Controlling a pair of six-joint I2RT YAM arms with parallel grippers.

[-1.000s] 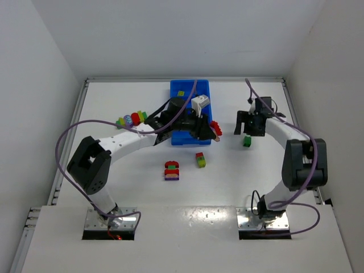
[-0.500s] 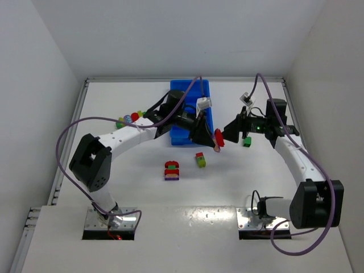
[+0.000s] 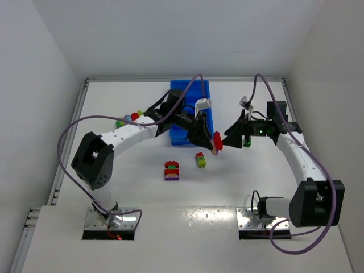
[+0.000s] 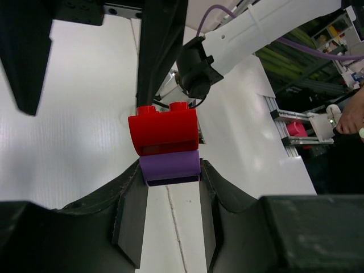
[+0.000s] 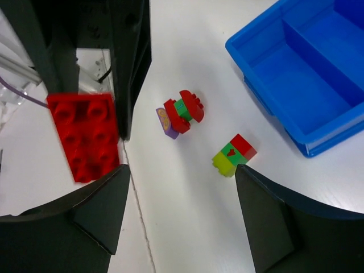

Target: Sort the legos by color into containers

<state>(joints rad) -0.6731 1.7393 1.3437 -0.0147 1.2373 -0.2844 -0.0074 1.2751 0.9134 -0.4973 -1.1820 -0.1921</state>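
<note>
Separation looks like your step: left tool [image 4: 170, 168] pinches the purple plastic brick [image 4: 169, 165], so your wide-open, empty right tool [image 5: 179, 181] needs to clamp the stacked red plastic brick [image 4: 163, 129] and pull.

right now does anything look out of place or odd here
Only the red plastic brick stuck on a purple one: the left gripper holds the pair in mid-air beside the long blue plastic tray, facing the open right gripper.

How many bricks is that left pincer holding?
2: a purple brick pinched in the left pincer, a red brick stacked on it; others may hide behind.
</note>
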